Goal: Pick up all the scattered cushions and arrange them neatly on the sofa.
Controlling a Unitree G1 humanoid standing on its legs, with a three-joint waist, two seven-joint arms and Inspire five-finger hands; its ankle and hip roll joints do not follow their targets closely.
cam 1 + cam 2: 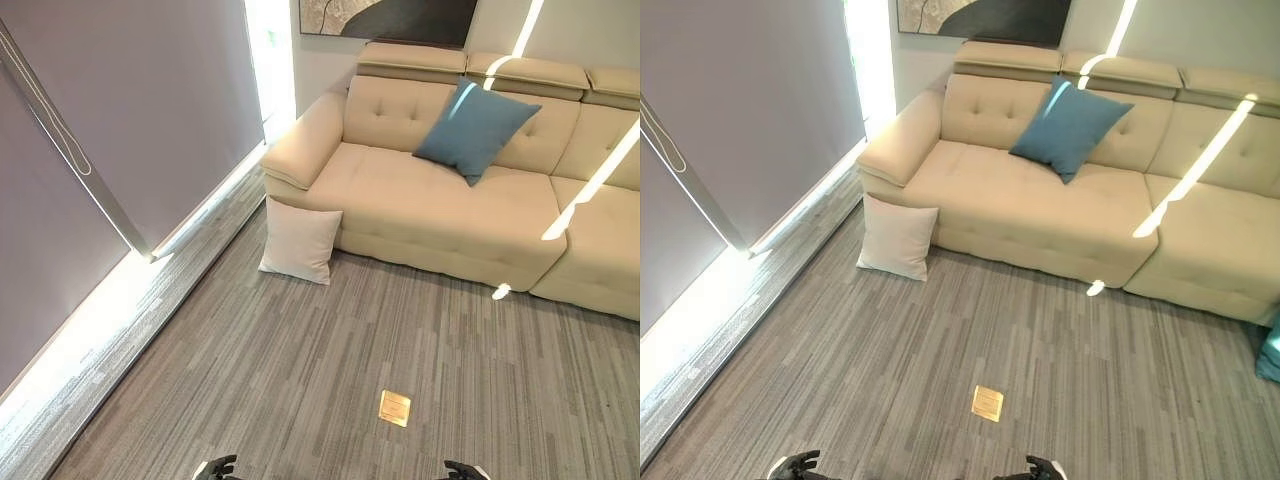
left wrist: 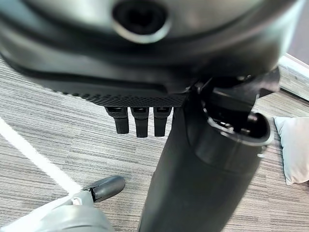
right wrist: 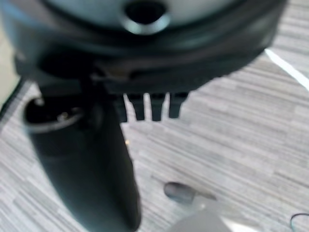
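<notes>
A cream cushion point(image 1: 299, 240) stands on the grey carpet, leaning against the front of the beige sofa point(image 1: 440, 215) below its left armrest; it shows too in the left wrist view point(image 2: 295, 150). A blue cushion point(image 1: 474, 129) leans upright against the sofa's backrest. The corner of a teal cushion point(image 1: 1270, 350) lies on the floor at the far right. My left hand point(image 1: 218, 466) and right hand point(image 1: 462, 469) hang low at the near edge, far from the cushions. In the wrist views both the left hand point(image 2: 145, 72) and the right hand point(image 3: 145, 63) have straight fingers and hold nothing.
A brass floor plate point(image 1: 395, 407) is set in the carpet between me and the sofa. Grey window blinds point(image 1: 150, 110) run along the left wall down to a bright sill. A dark picture point(image 1: 390, 18) hangs above the sofa.
</notes>
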